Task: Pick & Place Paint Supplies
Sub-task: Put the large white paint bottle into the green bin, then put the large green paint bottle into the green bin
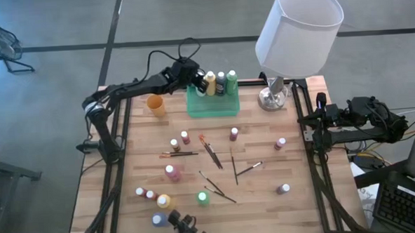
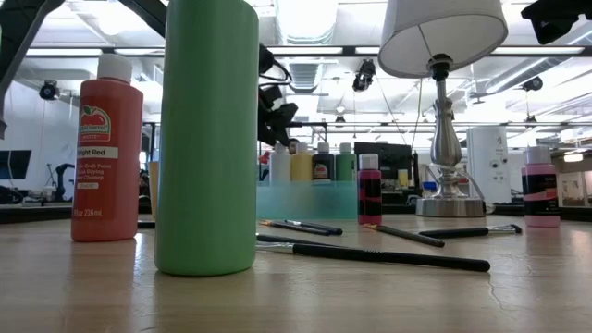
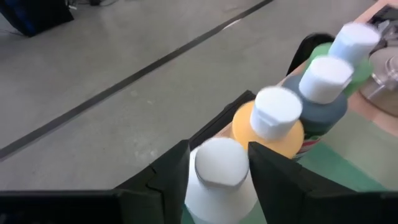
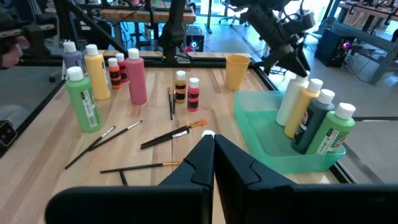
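Green bottle (image 2: 205, 139) looms on the counter (image 1: 260, 198) while left fingers (image 3: 277, 177) straddle the white bottle (image 3: 221, 177) in the tray (image 1: 213, 106), loosely, apparently releasing it; right fingers (image 4: 245, 165) closed, idle.

Bright, even overhead light with soft shadows; the left wrist view's bottle caps (image 3: 323, 78) blur (nearest cap sharper).
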`<state>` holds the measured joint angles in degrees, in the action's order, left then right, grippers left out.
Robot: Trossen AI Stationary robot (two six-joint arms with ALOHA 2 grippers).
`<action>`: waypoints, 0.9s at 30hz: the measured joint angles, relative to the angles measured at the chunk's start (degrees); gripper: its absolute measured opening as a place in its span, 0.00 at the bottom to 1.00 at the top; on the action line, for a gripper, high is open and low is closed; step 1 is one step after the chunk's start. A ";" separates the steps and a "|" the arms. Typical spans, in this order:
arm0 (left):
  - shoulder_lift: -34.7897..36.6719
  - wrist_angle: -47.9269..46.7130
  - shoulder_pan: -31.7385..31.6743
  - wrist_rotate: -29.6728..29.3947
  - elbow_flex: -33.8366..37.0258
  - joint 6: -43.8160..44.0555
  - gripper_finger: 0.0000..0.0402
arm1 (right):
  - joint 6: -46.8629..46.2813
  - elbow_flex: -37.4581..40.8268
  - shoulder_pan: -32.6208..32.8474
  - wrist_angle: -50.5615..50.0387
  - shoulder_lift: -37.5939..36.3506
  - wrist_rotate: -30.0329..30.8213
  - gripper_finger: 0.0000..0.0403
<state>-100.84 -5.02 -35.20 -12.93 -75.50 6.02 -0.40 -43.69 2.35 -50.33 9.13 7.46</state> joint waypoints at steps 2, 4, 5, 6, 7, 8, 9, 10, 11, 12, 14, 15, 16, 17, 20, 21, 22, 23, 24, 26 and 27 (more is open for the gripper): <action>0.46 -0.06 -0.02 0.00 0.00 -0.04 0.46 | 0.01 -0.01 0.00 0.00 0.00 0.00 0.02; 0.76 -0.40 -0.05 0.00 -0.09 -0.34 0.49 | 0.00 0.01 0.00 -0.02 0.00 0.02 0.02; 0.95 -1.45 -0.07 0.00 -0.46 -0.48 0.51 | 0.00 0.01 0.00 -0.02 0.02 0.01 0.02; 1.18 -2.53 -0.07 0.02 -0.98 -0.98 0.52 | 0.01 -0.01 0.00 0.00 0.00 0.00 0.02; 1.41 -3.96 -0.04 0.02 -1.80 -1.70 0.53 | 0.00 -0.01 0.00 0.00 0.02 0.00 0.02; 1.70 -5.69 -0.04 0.01 -2.90 -2.44 0.53 | 0.01 0.00 0.01 -0.01 0.00 0.01 0.02; 2.06 -7.66 -0.03 0.02 -4.13 -3.12 0.53 | 0.00 -0.01 0.02 -0.02 0.01 0.00 0.02; 2.49 -9.86 0.05 0.01 -5.34 -3.56 0.53 | 0.01 -0.01 0.01 -0.02 0.01 0.01 0.02; 2.77 -12.26 0.18 0.04 -6.72 -3.91 0.54 | 0.01 -0.01 0.02 -0.02 0.01 0.02 0.02; 3.09 -14.44 0.32 0.18 -8.10 -4.17 0.54 | 0.00 0.00 0.02 -0.02 0.00 0.00 0.02; 3.83 -19.13 0.74 1.09 -10.47 -4.45 0.54 | 0.00 -0.01 0.02 -0.02 0.00 0.00 0.02; 4.38 -20.88 1.01 1.98 -11.48 -4.53 0.54 | 0.00 -0.01 0.00 0.00 0.00 0.02 0.02; 4.87 -22.17 1.38 2.65 -12.25 -4.52 0.54 | 0.00 -0.01 0.02 -0.02 0.02 0.02 0.02; 5.58 -23.30 1.87 3.11 -12.84 -4.53 0.54 | 0.00 -0.01 0.00 -0.02 0.00 0.00 0.02; 8.15 -25.84 3.47 3.92 -13.01 -4.91 0.54 | 0.01 -0.01 0.01 -0.01 0.00 0.00 0.02; 9.21 -26.03 4.11 4.08 -12.45 -5.10 0.54 | 0.01 -0.01 0.01 0.00 0.00 0.01 0.02; 10.23 -26.73 4.78 4.07 -12.04 -5.39 0.54 | 0.01 -0.01 0.01 -0.02 0.00 0.01 0.02; 11.35 -27.29 5.37 4.12 -11.62 -5.58 0.54 | 0.02 -0.01 0.00 -0.02 0.00 0.00 0.02; 12.48 -27.89 6.04 4.15 -11.09 -5.62 0.54 | 0.00 -0.01 0.01 -0.01 0.00 0.00 0.02; 14.98 -28.07 7.27 4.19 -9.64 -5.64 0.54 | 0.00 -0.01 0.02 0.00 0.00 0.02 0.02; 16.36 -28.06 7.84 4.17 -8.67 -5.66 0.54 | 0.01 -0.01 0.01 -0.01 0.01 0.00 0.02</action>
<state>-84.48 -33.08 -27.36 -8.76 -84.17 0.36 -0.39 -43.70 2.36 -50.34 9.14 7.46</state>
